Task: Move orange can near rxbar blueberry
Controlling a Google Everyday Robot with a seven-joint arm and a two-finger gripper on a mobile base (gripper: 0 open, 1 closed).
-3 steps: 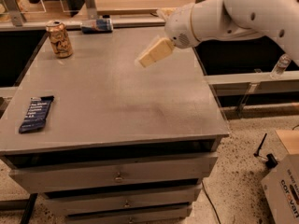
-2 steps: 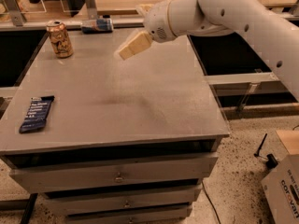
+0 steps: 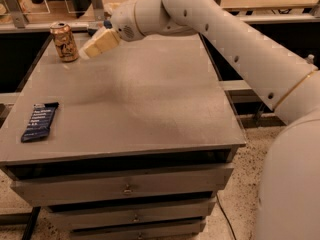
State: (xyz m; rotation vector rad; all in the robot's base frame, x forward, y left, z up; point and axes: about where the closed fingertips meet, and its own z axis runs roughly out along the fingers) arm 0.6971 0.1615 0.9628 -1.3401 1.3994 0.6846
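Cream-coloured gripper [image 3: 100, 43], fully open, is held at 3 o'clock of the orange-gold metal can [image 3: 64, 41]; the flat navy wrapper [image 3: 39, 121] lies at 6 o'clock.

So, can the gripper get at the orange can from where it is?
Probably yes: the gripper hangs just beside the orange can near the table's far corner, with nothing standing between them.

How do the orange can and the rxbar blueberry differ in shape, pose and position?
The orange can is a cylinder standing upright; the rxbar blueberry is a flat wrapper lying down. The can is orange-gold; the bar is dark navy. The can sits at the far left, the hand just right of it; the bar lies near the front left edge. Both rest on the grey table.
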